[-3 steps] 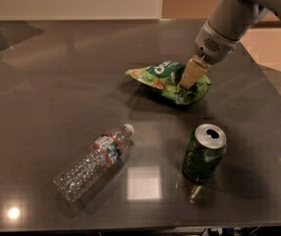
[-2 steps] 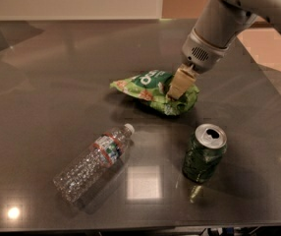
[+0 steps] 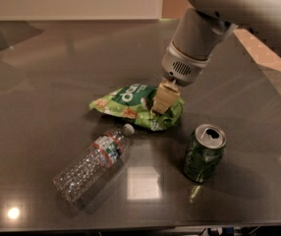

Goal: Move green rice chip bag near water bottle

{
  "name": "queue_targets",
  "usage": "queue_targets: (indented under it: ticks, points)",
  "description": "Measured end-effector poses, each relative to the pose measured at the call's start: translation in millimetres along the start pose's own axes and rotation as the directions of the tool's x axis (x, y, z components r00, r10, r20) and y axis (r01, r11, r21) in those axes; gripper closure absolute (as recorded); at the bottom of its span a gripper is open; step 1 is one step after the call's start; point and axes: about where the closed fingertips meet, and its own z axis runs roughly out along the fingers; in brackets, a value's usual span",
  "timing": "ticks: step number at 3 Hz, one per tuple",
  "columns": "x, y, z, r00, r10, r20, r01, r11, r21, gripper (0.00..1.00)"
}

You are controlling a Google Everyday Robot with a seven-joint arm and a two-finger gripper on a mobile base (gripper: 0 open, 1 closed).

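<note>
The green rice chip bag [image 3: 130,107] is a crumpled light-green foil bag with a dark-green patch and white letters. It lies on the dark table, just above the cap end of the water bottle [image 3: 94,162]. The clear ribbed bottle lies on its side, white cap pointing up-right, a small gap from the bag. My gripper [image 3: 164,101] comes down from the upper right and is opening at the bag's right end; its tan fingers [image 3: 161,98] are still at the foil.
A dark green soda can [image 3: 204,153] stands upright, opened, right of the bottle and just below the bag's right end. The grey reflective table [image 3: 42,82] stretches left and back. Its front edge runs along the bottom.
The gripper has dragged the bag left and toward the front, from mid-table down to just above the bottle's cap. The bottle and can have not moved.
</note>
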Motion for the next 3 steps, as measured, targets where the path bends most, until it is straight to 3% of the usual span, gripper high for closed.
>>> queue_targets:
  ticks: [1,3]
  points:
    - [-7.8,12.0,1.4,0.999,-0.038,-0.006,0.038,0.9993,-0.001,0.59]
    - [-9.3,12.6,0.8,0.999,-0.04,-0.002,0.04,0.9992,0.005,0.13]
